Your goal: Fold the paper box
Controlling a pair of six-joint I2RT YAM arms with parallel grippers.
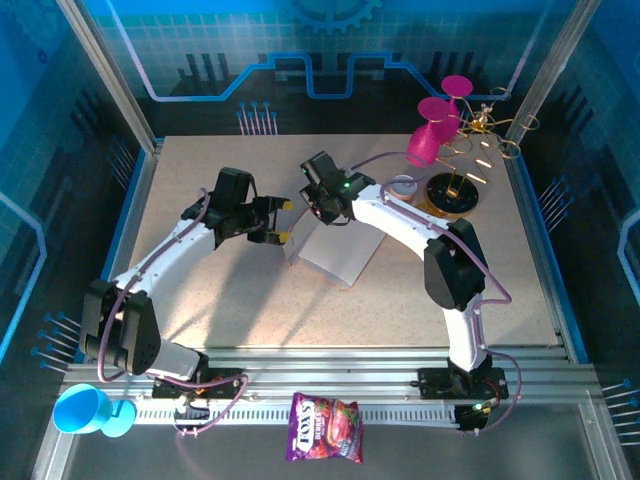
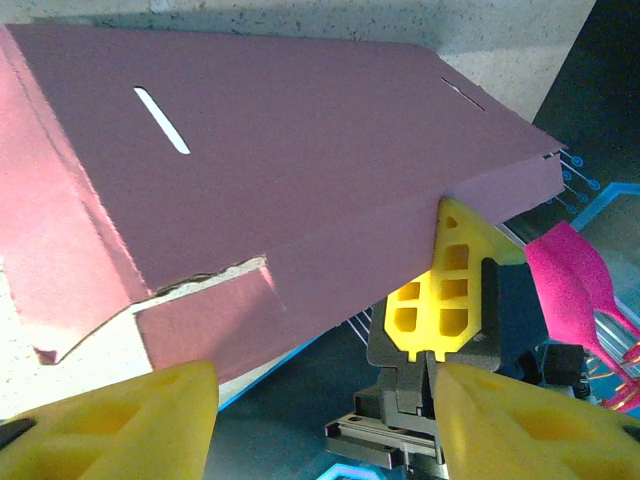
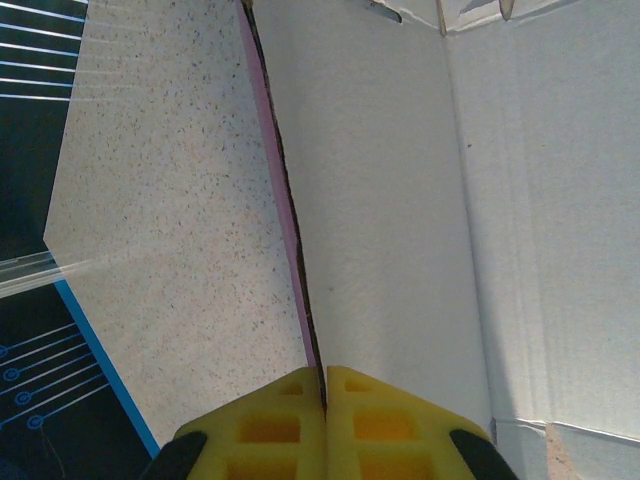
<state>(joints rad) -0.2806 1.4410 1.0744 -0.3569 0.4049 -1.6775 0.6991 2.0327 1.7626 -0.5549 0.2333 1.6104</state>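
The paper box (image 1: 338, 255) sits in the middle of the surface (image 1: 220, 300), between the two tools. The left tool (image 1: 284, 221) is just left of it, jaws apart and facing its side. The right tool (image 3: 326, 378) reaches in from behind and pinches one panel edge. At the far right of the surface stands a cup rack (image 1: 455, 190) with cups (image 1: 432, 140) hung on it. A snack bag (image 1: 325, 428) lies before the arm bases, and a lone cup (image 1: 85, 410) is at the near left corner.
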